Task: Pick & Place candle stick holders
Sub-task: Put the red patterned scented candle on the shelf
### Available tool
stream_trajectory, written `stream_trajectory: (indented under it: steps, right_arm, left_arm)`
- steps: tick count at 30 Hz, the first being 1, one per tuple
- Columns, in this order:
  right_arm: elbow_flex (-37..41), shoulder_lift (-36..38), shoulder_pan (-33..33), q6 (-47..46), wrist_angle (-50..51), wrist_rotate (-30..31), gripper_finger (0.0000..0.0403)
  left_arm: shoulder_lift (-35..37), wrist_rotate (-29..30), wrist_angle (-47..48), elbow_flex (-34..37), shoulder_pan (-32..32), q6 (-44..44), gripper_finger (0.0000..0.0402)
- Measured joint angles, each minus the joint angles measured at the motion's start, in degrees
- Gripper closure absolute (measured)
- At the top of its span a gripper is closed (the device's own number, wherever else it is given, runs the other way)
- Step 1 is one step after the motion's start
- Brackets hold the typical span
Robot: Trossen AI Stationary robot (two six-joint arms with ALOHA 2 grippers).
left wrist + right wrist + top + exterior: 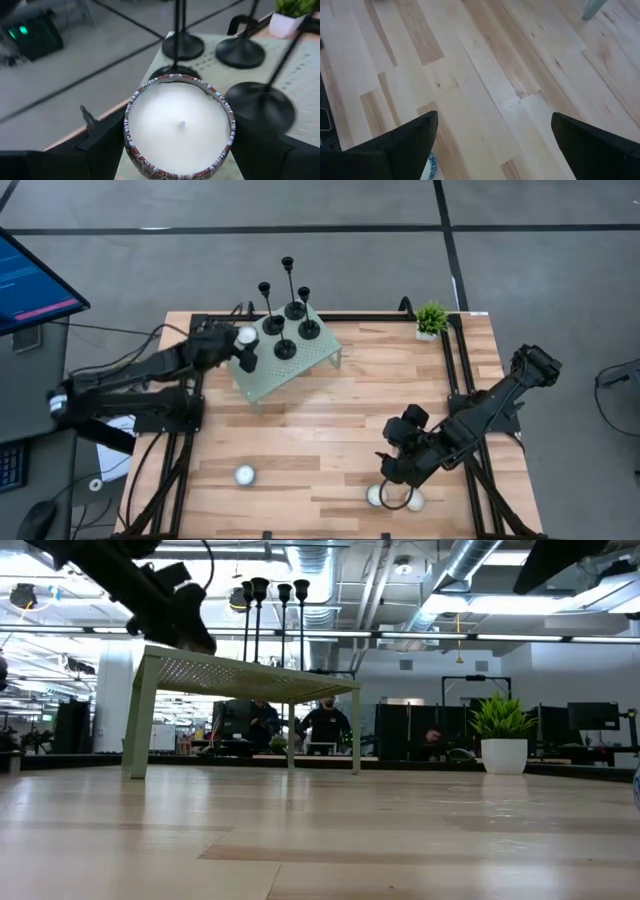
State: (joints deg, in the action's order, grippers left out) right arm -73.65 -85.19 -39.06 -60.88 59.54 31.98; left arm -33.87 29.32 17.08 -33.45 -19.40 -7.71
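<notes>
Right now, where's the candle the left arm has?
In the high view the candle sits between the left gripper's fingers at the green stand's left edge, beside the candle stick holders.

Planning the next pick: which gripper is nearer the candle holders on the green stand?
Left. The left gripper, shut on a white candle, is at the green stand's edge beside the candle holders. The right gripper, open, hovers far off near the table's front edge.

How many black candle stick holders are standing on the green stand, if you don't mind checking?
4 candle stick holders, all on the green stand: one at the far edge, one left, one right, one nearest the middle. None seems hidden.
</notes>
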Motion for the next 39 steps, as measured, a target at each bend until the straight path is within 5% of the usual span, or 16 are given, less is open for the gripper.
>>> stream_trajectory:
  steps: [5, 10, 28, 39]
  right_arm:
    - [0.0, 0.0, 0.3, 0.0, 0.0, -0.5, 0.0024]
    - [0.0, 0.0, 0.1, 0.0, 0.0, -0.5, 0.0024]
    - [0.0, 0.0, 0.1, -0.1, 0.0, -0.8, 0.0024]
    - [0.0, 0.0, 0.1, 0.0, 0.0, -2.1, 0.0024]
  left_arm:
    - [-1.9, -10.3, -0.6, 1.2, -9.3, 0.3, 0.0087]
    - [-2.8, -14.5, -0.6, 2.6, -13.5, 0.0, 0.0087]
    - [-7.7, -16.3, -2.8, 2.4, -13.9, 1.5, 0.0063]
    - [-5.0, -15.4, 2.0, -0.6, -13.9, 4.3, 0.004]
